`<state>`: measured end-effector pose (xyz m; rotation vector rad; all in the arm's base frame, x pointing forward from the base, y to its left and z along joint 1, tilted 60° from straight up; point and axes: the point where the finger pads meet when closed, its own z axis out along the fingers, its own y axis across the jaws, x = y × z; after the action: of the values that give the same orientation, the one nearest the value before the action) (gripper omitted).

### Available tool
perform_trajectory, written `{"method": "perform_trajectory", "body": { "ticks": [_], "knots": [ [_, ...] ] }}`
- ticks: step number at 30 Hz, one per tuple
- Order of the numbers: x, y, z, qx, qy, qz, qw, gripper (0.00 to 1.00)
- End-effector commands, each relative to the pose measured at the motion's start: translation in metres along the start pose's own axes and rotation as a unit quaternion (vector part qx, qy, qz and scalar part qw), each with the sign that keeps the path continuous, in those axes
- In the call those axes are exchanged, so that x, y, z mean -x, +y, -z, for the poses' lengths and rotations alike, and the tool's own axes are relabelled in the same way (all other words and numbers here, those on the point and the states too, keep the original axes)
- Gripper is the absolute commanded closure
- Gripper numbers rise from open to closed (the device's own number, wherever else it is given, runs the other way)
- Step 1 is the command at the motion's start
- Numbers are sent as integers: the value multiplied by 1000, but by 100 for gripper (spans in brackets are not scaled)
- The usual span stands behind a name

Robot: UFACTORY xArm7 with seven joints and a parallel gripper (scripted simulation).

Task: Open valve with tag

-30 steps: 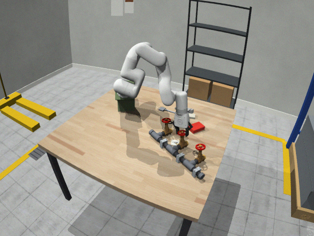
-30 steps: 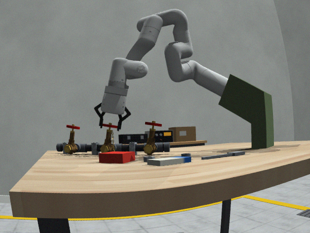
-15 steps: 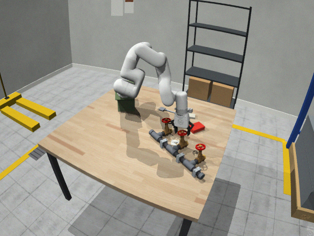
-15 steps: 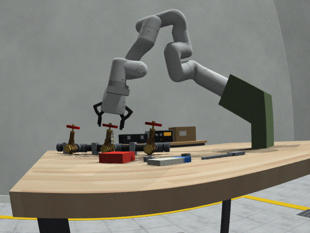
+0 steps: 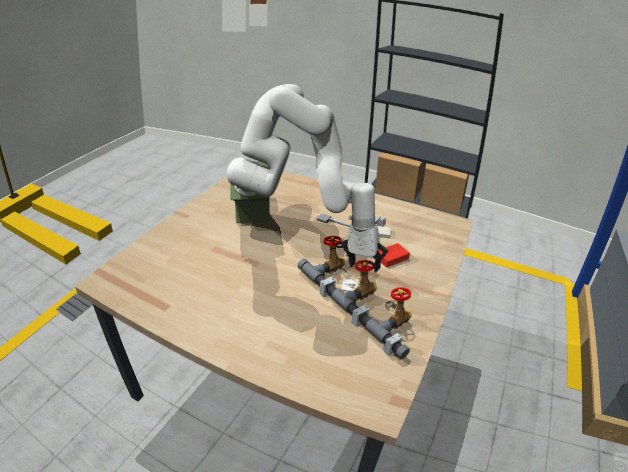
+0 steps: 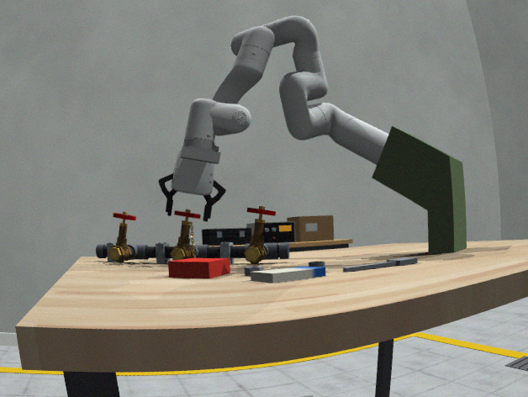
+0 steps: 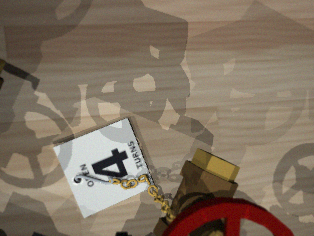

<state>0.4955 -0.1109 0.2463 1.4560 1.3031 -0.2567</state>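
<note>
Three brass valves with red handwheels stand on a grey pipe (image 5: 350,302) on the wooden table. The middle valve (image 5: 364,267) has a white tag (image 5: 348,284) chained to it. In the wrist view the tag (image 7: 102,172) reads "OPEN 4 TURNS" and a gold chain (image 7: 150,192) links it to the brass valve body (image 7: 207,182) under the red wheel (image 7: 227,220). My gripper (image 6: 187,212) is open, with its fingers straddling the middle handwheel (image 6: 187,214) at about wheel height and apart from it. The other valves stand to each side (image 5: 333,241) (image 5: 400,293).
A red block (image 5: 395,254) lies just to the right of the gripper. A flat grey and blue item (image 6: 287,272) and a dark bar (image 6: 375,264) lie on the table. The arm's green base (image 5: 251,205) stands at the back left. A shelf with boxes (image 5: 421,182) stands behind the table.
</note>
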Motion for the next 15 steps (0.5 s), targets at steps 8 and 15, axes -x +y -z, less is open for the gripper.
{"method": "perform_trajectory", "body": {
  "ticks": [8, 15],
  "knots": [
    [-1, 2, 1, 2, 1, -14, 1000, 0],
    [-1, 2, 1, 2, 1, -75, 997, 0]
  ]
}}
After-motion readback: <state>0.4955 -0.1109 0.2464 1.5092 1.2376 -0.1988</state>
